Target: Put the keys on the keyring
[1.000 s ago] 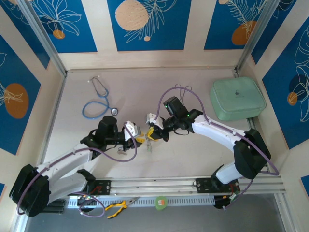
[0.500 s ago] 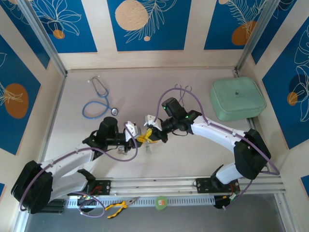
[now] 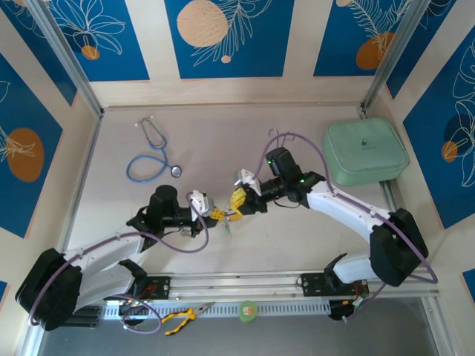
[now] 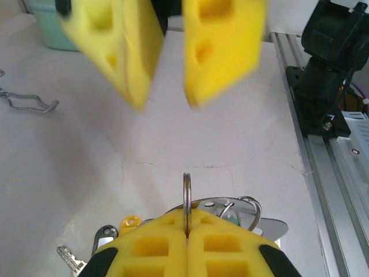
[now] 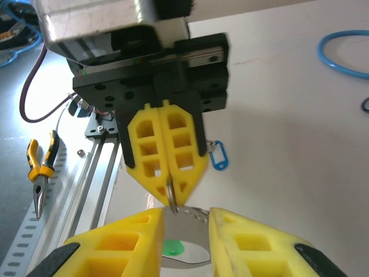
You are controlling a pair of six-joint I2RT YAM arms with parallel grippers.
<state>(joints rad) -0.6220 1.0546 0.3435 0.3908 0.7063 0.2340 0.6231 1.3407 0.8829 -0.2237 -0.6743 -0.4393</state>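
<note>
The hand-over has just happened. A second ago the right gripper was clamped at the meeting point and the left gripper stood partly open. Now the left gripper (image 3: 217,215) is closed, pinching a thin metal ring (image 4: 187,183) of the keyring (image 4: 214,202) upright between its pads. The right gripper (image 3: 238,200) has let go, its fingers parted, and has drawn back a little from the left gripper's tips. So the left arm alone carries the keyring, which probably frees the right arm to fetch a key and thread it onto the ring that stands out beyond the left gripper. Most of the keyring is tucked under and behind the left gripper; a green tab (image 5: 172,248) shows just below its tips. One key (image 4: 70,257) lies on the table beside the left gripper, cut off at the frame edge, and its head colour is hard to read. A blue plastic loop (image 5: 218,156) peeks out beside the left gripper and is likely the other key's head, its blade hidden. Whether any key already hangs on the ring cannot be told, and the right fingers are blurred in the left wrist view.
</note>
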